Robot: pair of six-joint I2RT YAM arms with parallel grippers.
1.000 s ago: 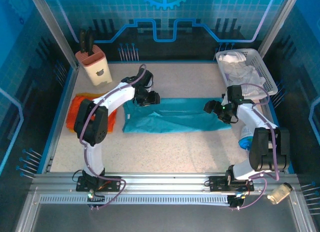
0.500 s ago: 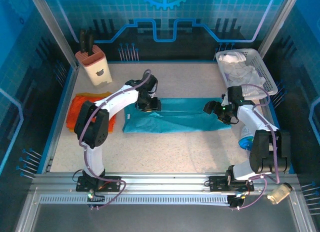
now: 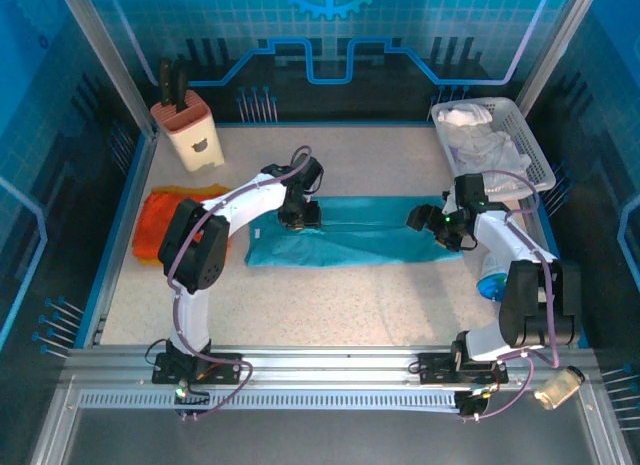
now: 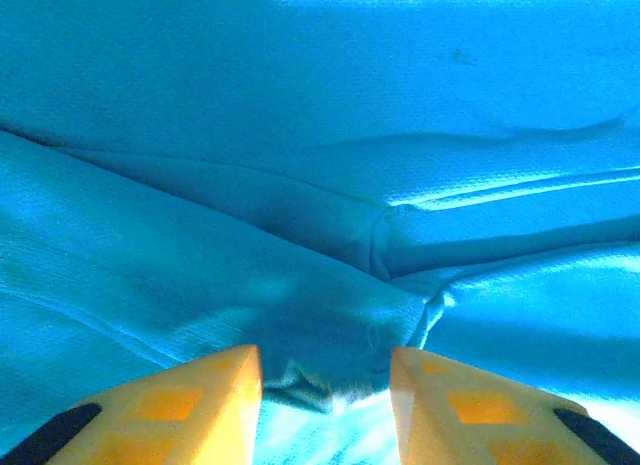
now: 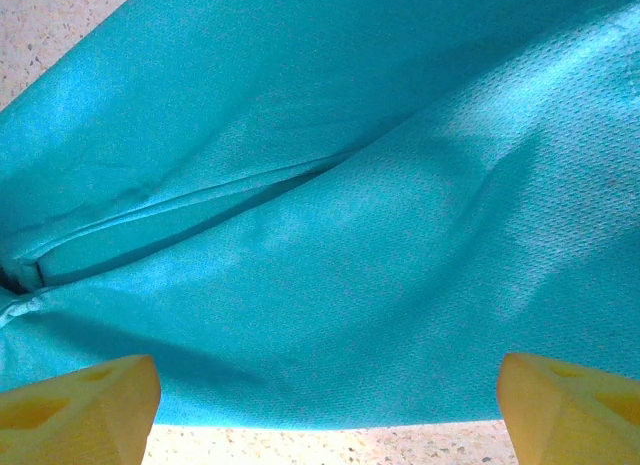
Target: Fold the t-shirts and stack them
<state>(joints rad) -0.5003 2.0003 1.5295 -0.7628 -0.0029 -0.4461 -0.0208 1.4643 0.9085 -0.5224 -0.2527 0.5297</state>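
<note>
The teal t-shirt (image 3: 350,240) lies spread as a long strip across the middle of the table. My left gripper (image 3: 303,215) is down on its far left part. In the left wrist view its yellow fingers (image 4: 210,400) stand a little apart, open, with a raised fold of teal cloth (image 4: 330,360) bunched between them. My right gripper (image 3: 420,220) hovers over the shirt's right end, and in the right wrist view its jaws are wide open over the teal cloth (image 5: 350,205), near the hem. The orange t-shirt (image 3: 165,225) lies folded at the left wall.
A beige knife block (image 3: 190,133) stands at the back left. A white basket (image 3: 540,155) holding white cloth sits at the back right. A blue object (image 3: 490,283) lies beside the right arm. Bare speckled table (image 3: 340,305) lies in front of the shirt.
My left gripper has moved a little toward the front over the teal shirt and its jaws have narrowed around a fold. The right gripper has hardly moved.
</note>
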